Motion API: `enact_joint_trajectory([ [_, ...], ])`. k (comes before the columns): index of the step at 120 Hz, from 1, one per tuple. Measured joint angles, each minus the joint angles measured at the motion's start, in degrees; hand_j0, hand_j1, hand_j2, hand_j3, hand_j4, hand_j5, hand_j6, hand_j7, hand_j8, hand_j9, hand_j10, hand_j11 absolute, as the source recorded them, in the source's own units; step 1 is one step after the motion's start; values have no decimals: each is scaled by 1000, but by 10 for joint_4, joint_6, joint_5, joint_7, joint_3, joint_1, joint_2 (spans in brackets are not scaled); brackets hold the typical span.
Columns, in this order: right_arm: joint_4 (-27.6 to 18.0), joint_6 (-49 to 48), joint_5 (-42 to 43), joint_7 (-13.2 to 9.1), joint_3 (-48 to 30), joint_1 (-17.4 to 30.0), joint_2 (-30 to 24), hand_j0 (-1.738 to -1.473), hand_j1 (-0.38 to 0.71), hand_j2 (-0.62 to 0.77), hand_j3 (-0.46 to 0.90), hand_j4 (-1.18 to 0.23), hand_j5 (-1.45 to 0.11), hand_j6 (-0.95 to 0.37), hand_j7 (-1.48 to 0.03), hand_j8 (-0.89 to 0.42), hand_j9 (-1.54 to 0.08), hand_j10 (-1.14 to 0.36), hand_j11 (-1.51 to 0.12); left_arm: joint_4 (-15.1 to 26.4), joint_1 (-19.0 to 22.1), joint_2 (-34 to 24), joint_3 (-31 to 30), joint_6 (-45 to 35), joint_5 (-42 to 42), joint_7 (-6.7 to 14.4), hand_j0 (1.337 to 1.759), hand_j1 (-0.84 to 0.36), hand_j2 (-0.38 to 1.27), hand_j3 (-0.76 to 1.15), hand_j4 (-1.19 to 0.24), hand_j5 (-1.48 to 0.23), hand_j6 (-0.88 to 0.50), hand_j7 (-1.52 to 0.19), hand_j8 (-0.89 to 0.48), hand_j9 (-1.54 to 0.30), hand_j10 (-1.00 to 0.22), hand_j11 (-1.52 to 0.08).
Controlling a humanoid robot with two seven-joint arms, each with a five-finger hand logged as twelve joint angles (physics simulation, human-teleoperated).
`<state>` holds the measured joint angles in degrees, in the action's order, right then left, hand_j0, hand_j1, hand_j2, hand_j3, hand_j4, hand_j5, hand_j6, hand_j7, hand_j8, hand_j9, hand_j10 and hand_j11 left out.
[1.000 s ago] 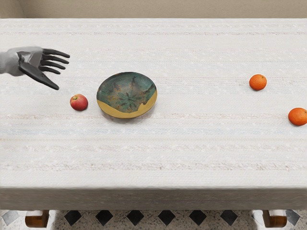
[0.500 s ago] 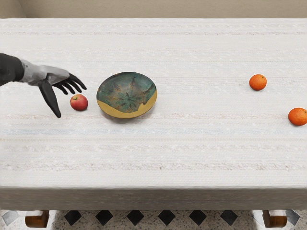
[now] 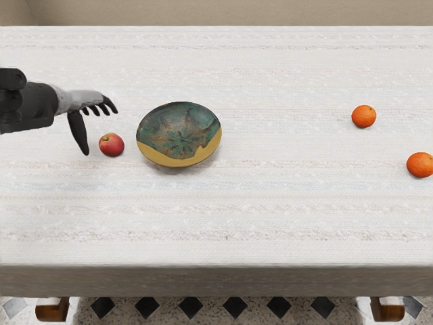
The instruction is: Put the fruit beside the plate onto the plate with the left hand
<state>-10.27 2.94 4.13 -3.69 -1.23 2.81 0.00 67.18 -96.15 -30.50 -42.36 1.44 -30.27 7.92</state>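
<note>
Apple [image 3: 111, 144] lies on the table [image 3: 237, 217], just left of the plate [image 3: 178, 134] and apart from it, so no part of the task is done yet: the fruit is not grasped, lifted or set down.

At the far left, the left robot hand [image 3: 84, 108] reaches in from the left edge and hangs just left of the apple and a little farther back. Its fingers [image 3: 105, 103] are spread wide and point right, and the thumb hangs down toward the table close beside the fruit. The hand holds nothing. A thin gap seems to show between thumb and apple, though I cannot be sure of it.

As I judge it, the whole job remains: close on the apple, raise it, carry it a short way right and release it in the plate's hollow.

The plate is dished, green in the middle with a yellow near edge, and nothing lies in it. Its raised left rim stands between the apple and the hollow, so the fruit probably has to go over the rim, not slide across.

Well to the right lie a far orange [image 3: 363, 116] and a near orange [image 3: 419, 164], both well apart from the plate and out of the path. The right arm does not show.
</note>
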Motion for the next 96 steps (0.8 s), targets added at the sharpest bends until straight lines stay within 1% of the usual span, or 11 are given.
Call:
enact_joint_trajectory([
  [11, 0, 0, 0, 0, 0, 0, 0, -1658, -318, -5, 0, -26, -34, -26, -34, -26, -34, -26, -34, -1, 0, 21, -26, -19, 6, 1, 1658, 52, 51, 0, -250, -323, -251, -323, -251, -323, -250, -323],
  [23, 0, 0, 0, 0, 0, 0, 0, -1658, -318, -5, 0, -26, -34, -26, -34, -26, -34, -26, -34, -7, 0, 42, -40, -28, 9, 2, 1658, 51, 51, 0, -250, -324, -251, -324, -251, -324, -250, -324],
  [37, 0, 0, 0, 0, 0, 0, 0, -1658, -318, -5, 0, -26, -34, -26, -34, -26, -34, -26, -34, -18, 0, 62, -48, -32, 10, 15, 1658, 51, 51, 0, -250, -324, -251, -324, -251, -324, -250, -324],
  [58, 0, 0, 0, 0, 0, 0, 0, -1658, -318, -5, 0, -26, -34, -26, -34, -26, -34, -26, -34, -24, 0, 86, -52, -34, 12, 62, 1658, 50, 51, 0, -251, -325, -251, -325, -251, -325, -251, -325],
  [65, 0, 0, 0, 0, 0, 0, 0, -1658, -318, -5, 0, -26, -34, -26, -34, -26, -34, -26, -34, -25, 2, 96, -51, -34, 12, 74, 1658, 50, 51, 0, -251, -325, -251, -325, -251, -325, -251, -325],
  [78, 0, 0, 0, 0, 0, 0, 0, -1658, -318, -5, 0, -26, -34, -26, -34, -26, -34, -26, -34, -29, 5, 107, -49, -35, 19, 87, 1658, 50, 51, 0, -251, -325, -252, -325, -252, -325, -251, -325],
  [96, 0, 0, 0, 0, 0, 0, 0, -1658, -318, -5, 0, -26, -34, -26, -34, -26, -34, -26, -34, -45, 20, 129, -44, -36, 27, 93, 1658, 49, 51, 0, -251, -326, -252, -326, -252, -326, -251, -326],
])
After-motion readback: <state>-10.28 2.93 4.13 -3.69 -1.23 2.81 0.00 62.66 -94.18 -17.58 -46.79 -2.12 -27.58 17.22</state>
